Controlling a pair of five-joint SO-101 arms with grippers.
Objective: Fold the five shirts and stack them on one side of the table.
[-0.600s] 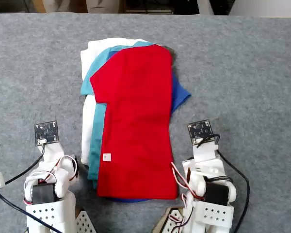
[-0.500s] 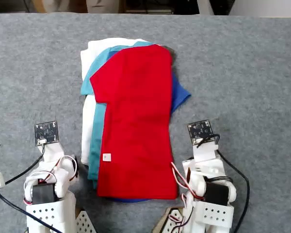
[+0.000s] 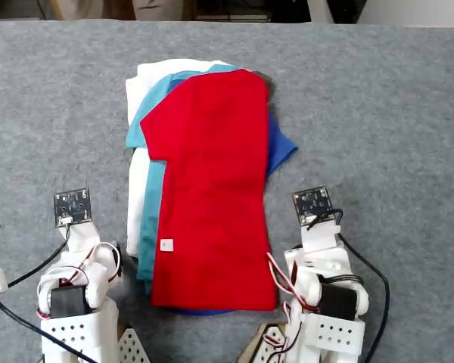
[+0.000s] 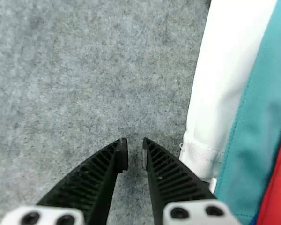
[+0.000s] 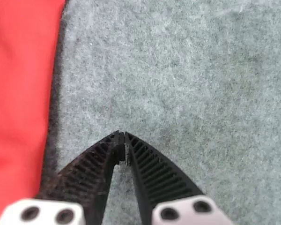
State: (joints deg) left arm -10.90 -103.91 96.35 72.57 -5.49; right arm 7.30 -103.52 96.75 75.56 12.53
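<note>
Nothing is shifting vs the earlier frames: both arms are sitting parked at the near end of the counter [image 3: 378,113]. Shirt pile is lying btwn them, long axis running straight away from the bases. Red shirt [image 3: 212,189] is lying on top, w/ teal shirt [image 3: 147,219] and white shirt [image 3: 138,151] peeking out on the left arm's side, blue shirt [image 3: 280,147] on the right's. Left tool [image 4: 133,152] is hovering barely open, thin slit, gripping nothing, just beside the white hem. Right tool [image 5: 122,140] is sitting closed, tips touching, empty, just beside the red edge, so prob the nearer one for the top shirt. Small white tag [image 3: 166,244] is showing near the red hem, print too small to read
</note>
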